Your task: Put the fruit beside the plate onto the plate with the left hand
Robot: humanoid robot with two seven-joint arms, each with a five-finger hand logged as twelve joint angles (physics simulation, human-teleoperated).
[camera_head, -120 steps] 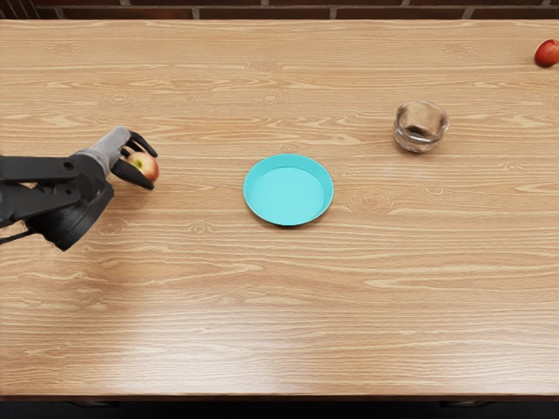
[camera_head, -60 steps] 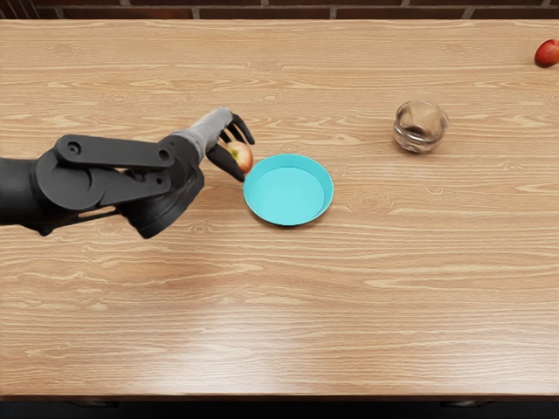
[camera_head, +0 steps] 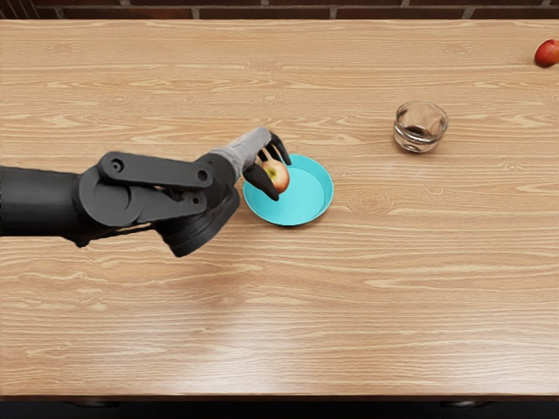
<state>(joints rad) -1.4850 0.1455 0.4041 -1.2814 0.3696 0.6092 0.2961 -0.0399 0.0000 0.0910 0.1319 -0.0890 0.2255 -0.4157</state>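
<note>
A wooden counter (camera_head: 349, 297) fills the view, with a brick wall along its far edge. The left arm (camera_head: 131, 196), dark and jointed, reaches in from the left edge towards the middle. A teal plate (camera_head: 306, 196) sits near the centre, and a clear glass bowl (camera_head: 420, 126) stands well apart to its right. The left hand (camera_head: 262, 161) is over the plate's left rim, its fingers (camera_head: 259, 182) curled around a small red-and-yellow apple (camera_head: 278, 175) held over the plate's left part. Another red fruit (camera_head: 547, 53) lies at the far right corner.
</note>
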